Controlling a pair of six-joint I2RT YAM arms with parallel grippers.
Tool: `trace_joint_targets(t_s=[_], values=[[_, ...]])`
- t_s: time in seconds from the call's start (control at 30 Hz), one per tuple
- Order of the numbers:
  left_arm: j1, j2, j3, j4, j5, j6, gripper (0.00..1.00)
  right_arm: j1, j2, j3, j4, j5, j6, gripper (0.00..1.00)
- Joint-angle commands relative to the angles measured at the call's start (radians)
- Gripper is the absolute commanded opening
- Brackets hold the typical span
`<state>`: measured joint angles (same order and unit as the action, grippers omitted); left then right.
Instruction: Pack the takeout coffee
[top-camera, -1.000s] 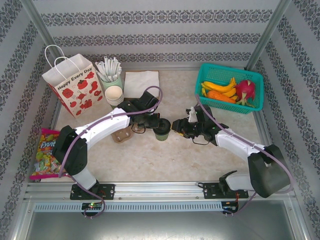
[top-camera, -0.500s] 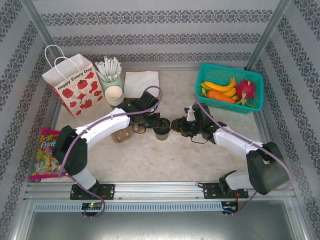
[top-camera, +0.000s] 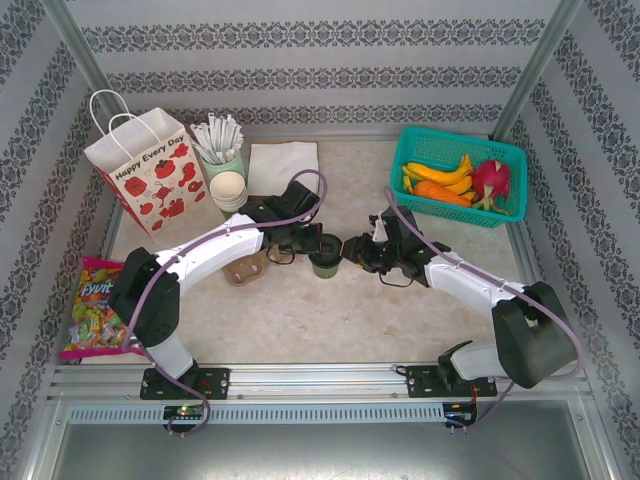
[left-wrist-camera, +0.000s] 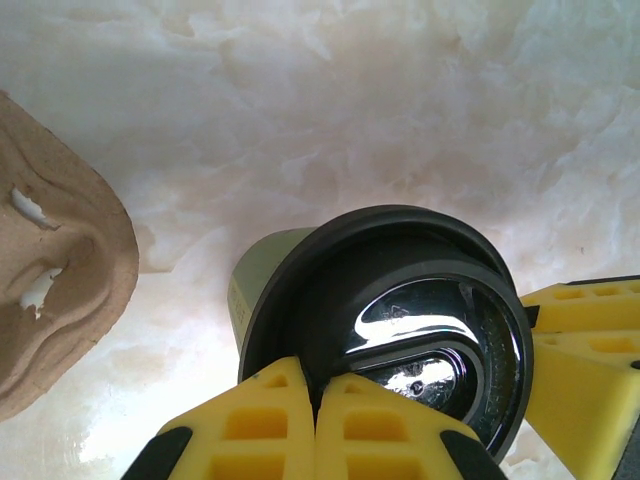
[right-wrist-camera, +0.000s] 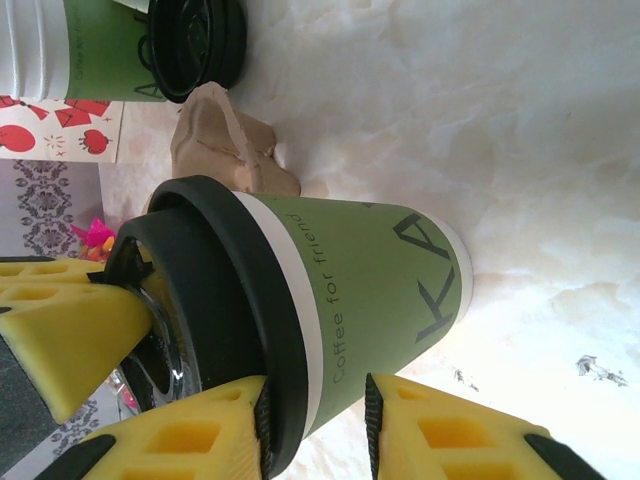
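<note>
Coffee cup (top-camera: 324, 260) is being seen upright near the middle of the table (top-camera: 300, 320), black lid (left-wrist-camera: 400, 320) on. It is standing just right of the cardboard cup carrier (top-camera: 243, 268) (a strip of bare table is showing between the two). The paper bag (top-camera: 145, 172) is standing at the far left, well apart from the cup.

Left gripper (top-camera: 313, 244) is being held at the cup's left side, above the lid. In the left wrist view its yellow fingers (left-wrist-camera: 270, 425) are being pressed flat together with nothing between them, their tips lying over the lid's near edge. Contact with the lid looks likely, but it is not being shown clearly.

Right gripper (top-camera: 346, 250) is being held at the cup's right side. In the right wrist view, right gripper (right-wrist-camera: 318, 405) is standing partly open, its gap narrower than the cup. One finger is being held level with the lid rim and the other level with the green wall. Nothing is being clamped in the gap.
</note>
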<state>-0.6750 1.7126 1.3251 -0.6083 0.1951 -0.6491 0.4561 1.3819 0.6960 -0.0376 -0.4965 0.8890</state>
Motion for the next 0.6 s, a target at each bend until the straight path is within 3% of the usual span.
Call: trace_joint_targets(t_s=[0.0,0.17,0.33,0.57], values=[[0.019,0.172,-0.108,-0.125,0.019,-0.035,0.0,0.007,0.136,-0.121,-0.183,0.174,0.017,0.33],[0.053,0.221,-0.108,-0.191,0.033,-0.005,0.0,0.019,0.125,-0.129,-0.169,0.143,0.031,0.35],[0.055,0.152,-0.008,-0.23,0.016,0.09,0.0,-0.006,-0.044,-0.056,-0.068,0.022,0.027,0.49],[0.043,0.06,0.169,-0.315,-0.006,0.311,0.0,-0.1,-0.13,0.024,-0.037,-0.093,-0.014,0.86]])
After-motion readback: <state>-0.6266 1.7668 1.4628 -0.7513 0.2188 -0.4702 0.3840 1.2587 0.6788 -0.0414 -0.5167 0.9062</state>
